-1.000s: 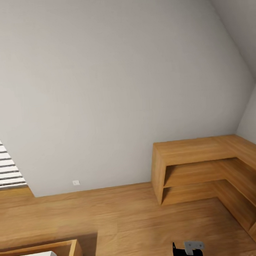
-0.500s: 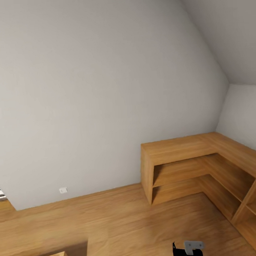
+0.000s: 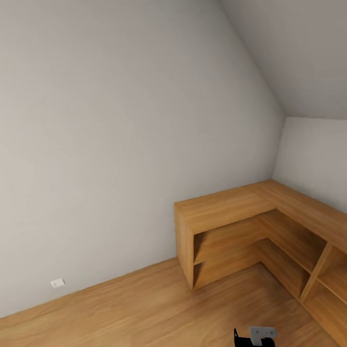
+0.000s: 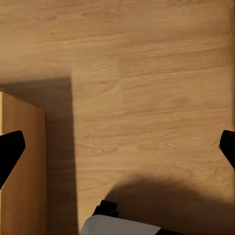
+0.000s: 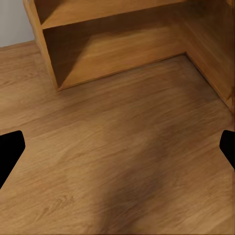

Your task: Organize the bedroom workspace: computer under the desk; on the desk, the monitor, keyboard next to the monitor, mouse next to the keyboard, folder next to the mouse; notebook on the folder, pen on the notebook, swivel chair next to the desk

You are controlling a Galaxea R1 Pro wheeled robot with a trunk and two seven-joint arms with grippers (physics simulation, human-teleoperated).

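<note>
Both claws gape wide and hold nothing: the left claw [image 4: 117,147] hangs over bare wooden floor [image 4: 147,98], beside the corner of a wooden box [image 4: 19,166]; the right claw [image 5: 117,152] hangs over floor before a low L-shaped wooden shelf unit [image 3: 237,226]. From the head, that shelf unit sits in a corner of grey walls [image 3: 115,120], with a small white outlet [image 3: 57,283] low down. No task item is in sight.

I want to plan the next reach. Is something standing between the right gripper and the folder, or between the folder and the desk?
That cannot be judged here: the pictures show neither folder nor desk. Ahead of the right gripper lies bare wooden floor, then an L-shaped wooden shelf unit in the corner by the grey wall.
</note>
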